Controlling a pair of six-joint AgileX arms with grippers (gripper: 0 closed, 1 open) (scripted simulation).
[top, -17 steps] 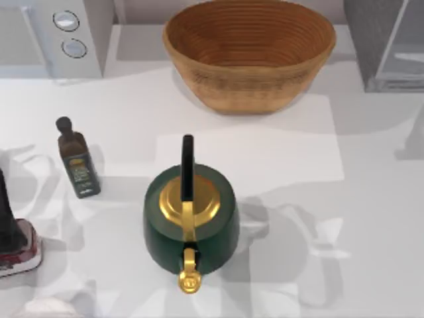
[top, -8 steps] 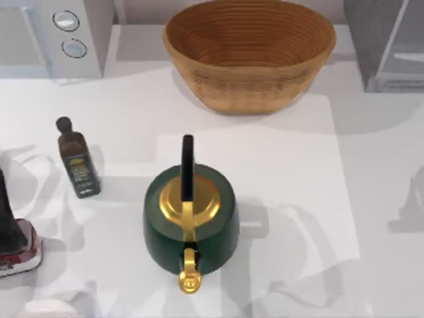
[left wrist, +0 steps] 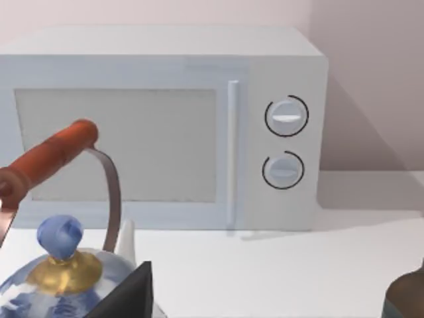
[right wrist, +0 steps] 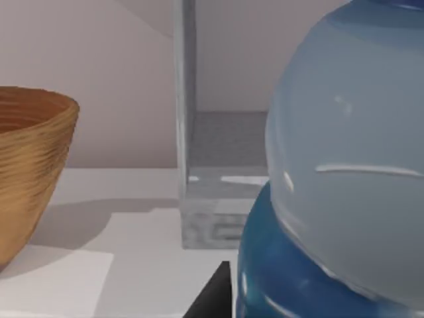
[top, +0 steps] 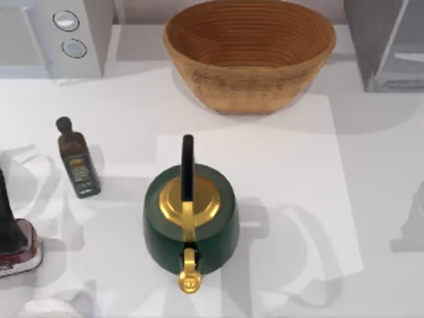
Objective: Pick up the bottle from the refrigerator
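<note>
Bottle (right wrist: 351, 152) hangs just in front of the open fridge (right wrist: 185, 132), out of it, and the right gripper (right wrist: 212, 295) looks clamped on it. Over the last second a shadow (top: 407, 232) slid away from the fridge, so I judge the pick done and the arm retreating. Its long axis leans slightly off the fridge's upright frame, with the cap (right wrist: 291, 278) uppermost. The left arm idles near the microwave (left wrist: 159, 126).

Two kettles (top: 191, 222), two bottles (top: 77, 161), one basket (top: 249, 50), one microwave (left wrist: 162, 129), one refrigerator (top: 387, 43).
</note>
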